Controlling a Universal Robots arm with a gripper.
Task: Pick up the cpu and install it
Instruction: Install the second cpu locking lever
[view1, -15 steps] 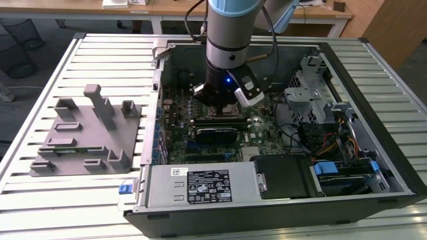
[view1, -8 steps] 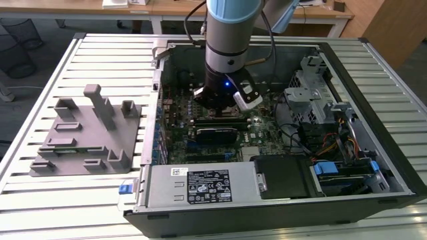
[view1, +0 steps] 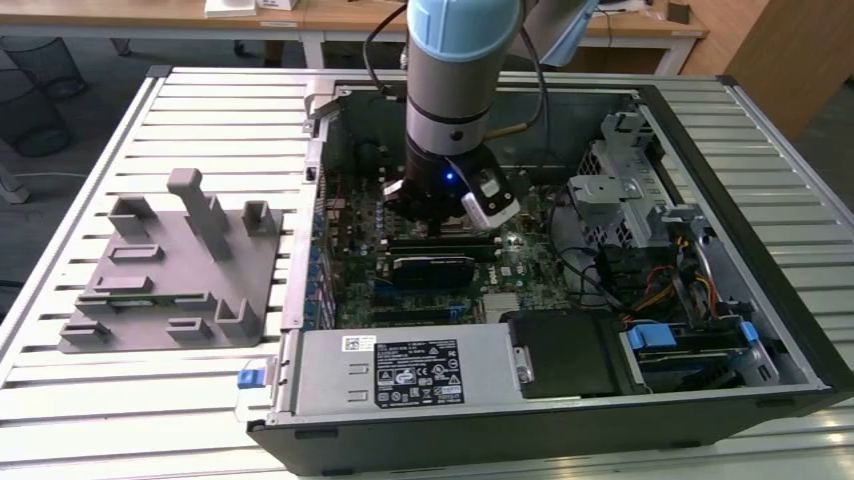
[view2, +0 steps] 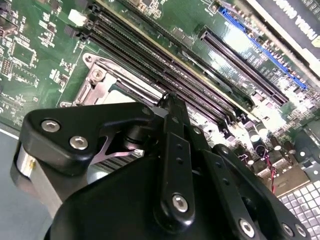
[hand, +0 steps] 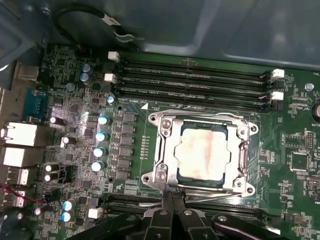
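The cpu, a pale silver square chip, lies flat in the motherboard socket inside its metal retention frame. In the first wrist view my gripper is at the frame's near edge, just off the chip, its two fingers pressed together with nothing between them. The second wrist view has the gripper low over the socket, with a corner of the cpu showing past the black linkage. In the exterior view the gripper reaches down into the open computer case over the motherboard.
Long memory slots run along the far side of the socket, and more lie on the near side. A grey plastic fixture with upright posts stands on the slatted table at the exterior view's left. The power supply and drive bays fill the case's near side.
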